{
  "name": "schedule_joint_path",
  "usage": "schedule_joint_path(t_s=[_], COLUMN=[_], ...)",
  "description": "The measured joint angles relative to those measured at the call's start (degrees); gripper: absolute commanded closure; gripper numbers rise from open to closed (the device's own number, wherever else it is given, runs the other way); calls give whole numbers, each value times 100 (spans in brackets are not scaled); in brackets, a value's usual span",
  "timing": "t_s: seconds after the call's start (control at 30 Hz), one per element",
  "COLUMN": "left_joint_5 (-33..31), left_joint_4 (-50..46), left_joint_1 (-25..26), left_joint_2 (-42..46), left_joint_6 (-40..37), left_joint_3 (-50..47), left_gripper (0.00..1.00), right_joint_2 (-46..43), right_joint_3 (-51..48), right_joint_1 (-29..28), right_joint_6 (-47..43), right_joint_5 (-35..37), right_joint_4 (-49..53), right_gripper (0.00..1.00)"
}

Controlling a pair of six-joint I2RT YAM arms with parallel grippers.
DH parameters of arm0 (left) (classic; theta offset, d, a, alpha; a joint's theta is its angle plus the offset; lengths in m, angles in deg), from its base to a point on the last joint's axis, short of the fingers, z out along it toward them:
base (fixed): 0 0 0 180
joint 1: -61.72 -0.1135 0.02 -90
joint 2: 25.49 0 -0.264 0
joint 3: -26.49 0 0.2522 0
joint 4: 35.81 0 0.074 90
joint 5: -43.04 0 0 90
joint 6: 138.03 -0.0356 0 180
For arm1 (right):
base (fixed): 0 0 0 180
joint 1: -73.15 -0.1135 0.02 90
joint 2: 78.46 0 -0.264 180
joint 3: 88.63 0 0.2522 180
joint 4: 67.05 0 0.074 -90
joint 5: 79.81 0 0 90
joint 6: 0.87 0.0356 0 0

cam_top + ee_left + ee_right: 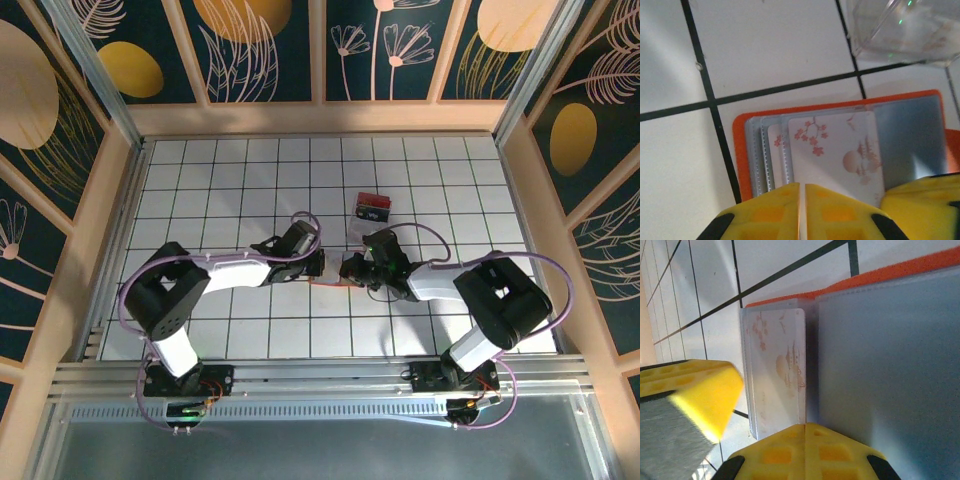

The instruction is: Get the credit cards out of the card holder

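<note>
The left tool (800, 194) has its yellow fingers (765, 215) pressed together, with just a thin pale line between them. I cannot tell whether that line is a card edge. Its tips sit at the near edge of the top card (840, 150), a white one printed with pink blossoms and a pale sun. This card lies in the clear sleeves of the open card holder (740, 150).

The right tool (805, 432) is pressed together too. Its tips are low over the holder's blue-grey inside, where the printed card's long edge meets the wide grey sleeve (890, 370). Whether it pinches that sleeve cannot be told.

The two tools meet nose to nose over the holder. In the left wrist view, a yellow finger of the right tool sits just beside the left tool's fingers, at the lower right.

The holder lies open and flat on the counter (230, 180), near its middle, between the two arms. Its orange rim shows along the far and left edges, and the sleeves step in from the left edge one behind another. From above, a thin orange strip of it shows under the tools.

A clear box (372, 207) with red and black contents stands just beyond the tools, near the holder but apart from it.

Bare white tiles run to the left, to the right and past the box on the far side. The wooden walls (115, 200) are well apart from the tools. On the near side are the arms' bases and a metal rail (320, 385).
</note>
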Motion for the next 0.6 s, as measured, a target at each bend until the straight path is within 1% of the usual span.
schedule_joint_path(t_s=[0.1, 0.37, 0.6], left_joint_5=[33, 105, 120], left_joint_4=[57, 151, 278], left_joint_1=[0, -2, -2], left_joint_2=[-109, -164, -168], left_joint_6=[-39, -13, 92], left_joint_3=[35, 35, -24], left_gripper=[94, 99, 100], right_joint_2=[4, 28, 313], right_joint_3=[0, -13, -15], right_joint_1=[22, 146, 278], right_joint_6=[0, -2, 24], right_joint_5=[-9, -120, -323], right_joint_4=[2, -173, -667], right_gripper=[99, 80, 78])
